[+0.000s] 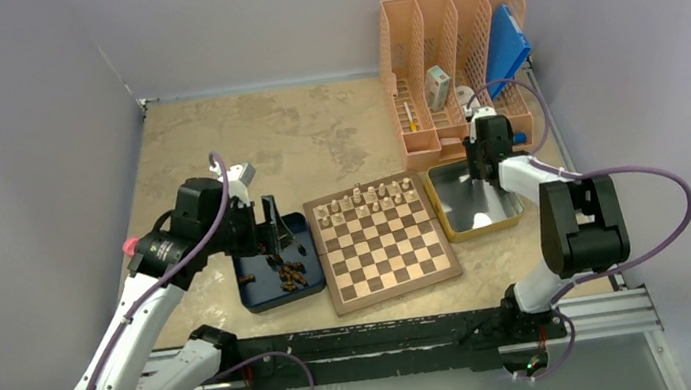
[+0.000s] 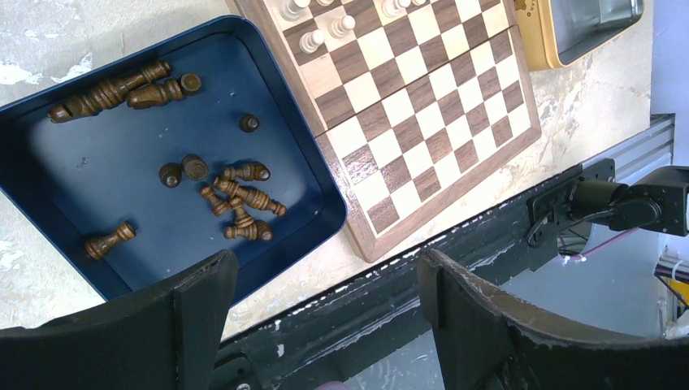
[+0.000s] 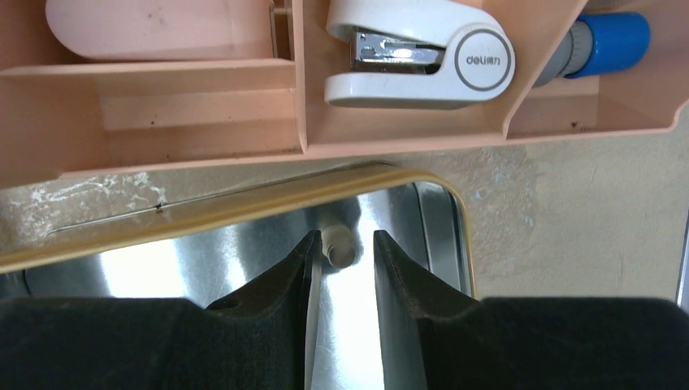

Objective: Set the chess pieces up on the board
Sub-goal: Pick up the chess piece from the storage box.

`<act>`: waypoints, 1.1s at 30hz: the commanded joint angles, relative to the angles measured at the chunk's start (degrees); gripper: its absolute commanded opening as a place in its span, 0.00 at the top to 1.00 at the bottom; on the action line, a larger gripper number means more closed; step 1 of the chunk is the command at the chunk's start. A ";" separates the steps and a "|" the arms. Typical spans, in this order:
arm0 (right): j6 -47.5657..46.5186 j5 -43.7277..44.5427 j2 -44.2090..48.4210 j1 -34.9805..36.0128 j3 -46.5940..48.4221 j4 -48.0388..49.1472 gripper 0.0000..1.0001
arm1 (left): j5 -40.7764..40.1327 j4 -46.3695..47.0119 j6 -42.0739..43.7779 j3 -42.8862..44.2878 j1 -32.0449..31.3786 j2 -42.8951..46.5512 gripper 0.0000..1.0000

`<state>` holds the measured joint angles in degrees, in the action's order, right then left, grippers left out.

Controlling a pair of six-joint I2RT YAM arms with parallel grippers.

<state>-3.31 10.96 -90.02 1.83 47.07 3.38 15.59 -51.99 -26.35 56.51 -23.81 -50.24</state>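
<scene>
One pale piece point(image 3: 338, 246) between fingers point(image 3: 276, 286) of right gripper point(image 3: 343, 244), narrowly parted, grip unclear, in yellow tray point(image 3: 244, 203) right of board point(image 1: 383, 240); left gripper point(image 2: 325, 266) wide, empty.

Left wrist view cropped the board point(image 2: 422, 106) at the top edge and the yellow tray point(image 2: 538, 36) at the corner. Pale piece point(image 3: 337, 246) at the right pincer point(image 3: 345, 237): only its top showed. Top view: pale pieces point(image 1: 367, 198) too small to identify.

Grey walls point(image 1: 5, 89), mottled beige tabletop point(image 1: 263, 135)
</scene>
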 commanded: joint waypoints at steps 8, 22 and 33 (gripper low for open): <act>-0.95 0.43 -2.27 -0.12 3.95 0.94 0.71 | -0.57 1.10 0.86 1.94 -0.22 -0.89 0.19; -1.17 0.60 -2.02 0.02 3.32 0.84 0.74 | -0.67 1.01 0.86 1.98 -0.23 -0.91 0.18; -0.86 -0.08 -2.85 0.02 3.81 0.07 0.78 | -0.90 0.90 0.78 2.02 -0.20 -1.08 0.18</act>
<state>-3.75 10.92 -92.68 1.85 48.84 3.29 15.16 -51.99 -26.35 56.51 -23.81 -51.70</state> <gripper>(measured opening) 0.240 0.815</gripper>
